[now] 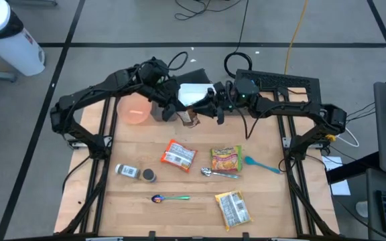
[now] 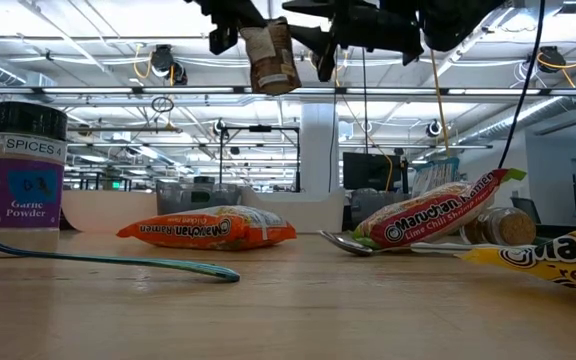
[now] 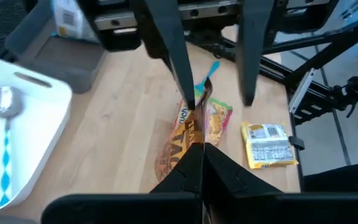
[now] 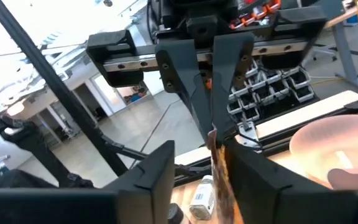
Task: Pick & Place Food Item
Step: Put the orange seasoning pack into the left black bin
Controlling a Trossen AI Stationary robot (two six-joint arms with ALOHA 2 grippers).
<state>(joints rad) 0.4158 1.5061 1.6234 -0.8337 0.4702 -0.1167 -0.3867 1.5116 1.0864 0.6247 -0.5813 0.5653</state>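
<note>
front edge: yellow ramen pack (image 1: 233, 208), purple spoon (image 1: 169, 198) | mid-table: spice jar (image 1: 127, 171), orange ramen pack (image 1: 178, 155), lime ramen pack (image 1: 225, 159) | back, aloft: my left gripper (image 1: 183, 116) clamped on brown food packet (image 1: 191, 118); my right gripper (image 1: 214, 109) fingers parted, flanking packet | behind: pink bowl (image 1: 134, 109)

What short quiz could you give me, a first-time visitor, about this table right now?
1. True or false: the brown packet lies on the table.
2. Which gripper is shut on the packet: A left, B right?
3. What colour is the bowl near the left arm?
Key: 1 false, it hangs in the air. 2 A: the left gripper clamps it; the right gripper stands open. 3 pink.
</note>
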